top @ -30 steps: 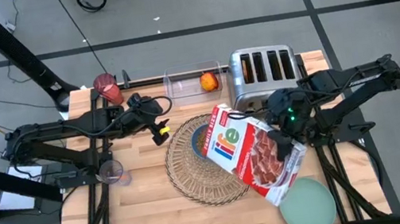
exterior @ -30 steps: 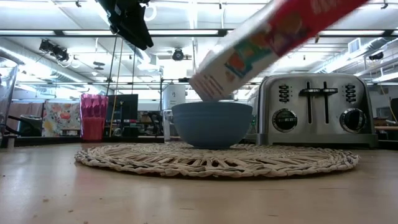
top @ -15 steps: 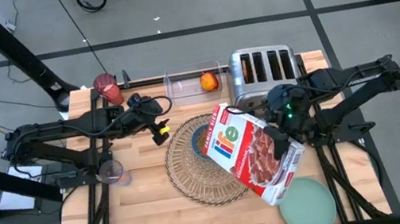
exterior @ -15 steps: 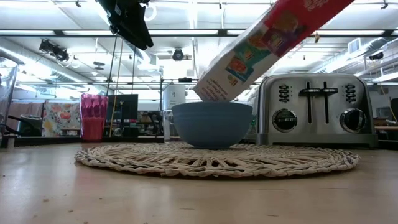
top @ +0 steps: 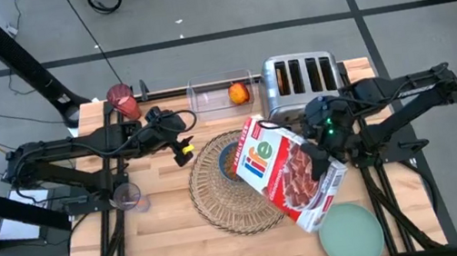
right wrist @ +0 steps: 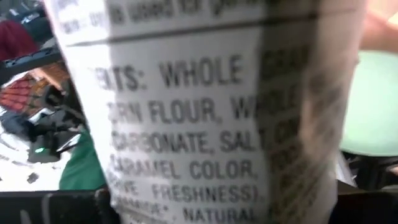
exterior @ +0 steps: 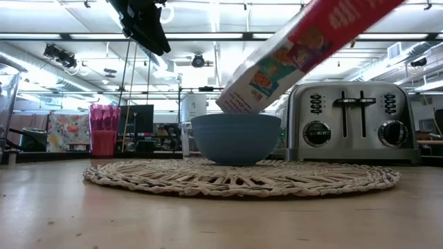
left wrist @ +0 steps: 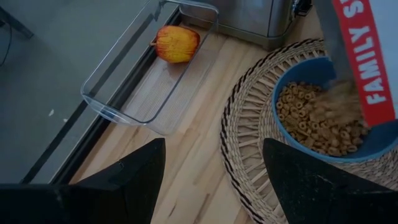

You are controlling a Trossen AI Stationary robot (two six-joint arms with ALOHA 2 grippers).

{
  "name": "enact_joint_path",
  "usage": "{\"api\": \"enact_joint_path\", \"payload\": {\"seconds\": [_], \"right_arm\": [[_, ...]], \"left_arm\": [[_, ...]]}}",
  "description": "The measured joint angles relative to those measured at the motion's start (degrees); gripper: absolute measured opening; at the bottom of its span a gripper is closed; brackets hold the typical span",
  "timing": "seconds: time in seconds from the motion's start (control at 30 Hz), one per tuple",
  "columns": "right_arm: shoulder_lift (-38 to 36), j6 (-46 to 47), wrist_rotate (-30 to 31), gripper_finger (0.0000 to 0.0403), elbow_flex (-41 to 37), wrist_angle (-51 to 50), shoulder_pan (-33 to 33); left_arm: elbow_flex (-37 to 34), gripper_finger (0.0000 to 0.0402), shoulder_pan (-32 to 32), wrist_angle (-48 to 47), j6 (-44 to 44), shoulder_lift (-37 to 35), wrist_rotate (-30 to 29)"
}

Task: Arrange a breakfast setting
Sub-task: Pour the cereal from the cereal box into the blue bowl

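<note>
The bowl (left wrist: 328, 118) stands near the middle of the placemat (top: 226, 200), and it already holds a layer of small ring cereal. The cereal box (top: 288, 166) is held above it, tilted with its open end down over the bowl's rim – in the left wrist view a blurred stream of cereal is falling from the box mouth into the bowl. I judge the box is tilted this way so that the cereal slides out by itself, and the bowl is on the mat so that the setting builds around it.

The right gripper (top: 330, 160) grips the box at its side, fingers closed on the cardboard; its wrist camera sees almost only the printed panel. The left gripper (left wrist: 211, 180) hangs above the table just beside the mat, fingers spread and holding nothing – it waits there, it seems, clear of the pouring.

Farther out, a clear tray (left wrist: 149, 74) lies along the back edge of the table with one fruit (left wrist: 176, 43) in it. The toaster (top: 298, 80) stands behind the mat, the red cup (top: 121, 99) at the back left corner, and the green plate (top: 352, 233) at the front right, still off the mat. A small clear glass (top: 127, 197) stands at the left side. The spoon I cannot find.
</note>
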Motion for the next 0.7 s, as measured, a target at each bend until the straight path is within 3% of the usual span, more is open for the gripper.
{"api": "enact_joint_path", "payload": {"seconds": [0.3,0.7], "right_arm": [[0.00,-11.84,5.12,0.0203,0.00,-7.32,2.97],[-2.88,-14.94,9.05,0.0203,0.00,-10.85,6.71]], "left_arm": [[0.00,0.0274,0.00,0.00,0.23,0.00,0.00],[0.00,0.0274,2.71,0.09,-0.23,0.00,0.31]]}}
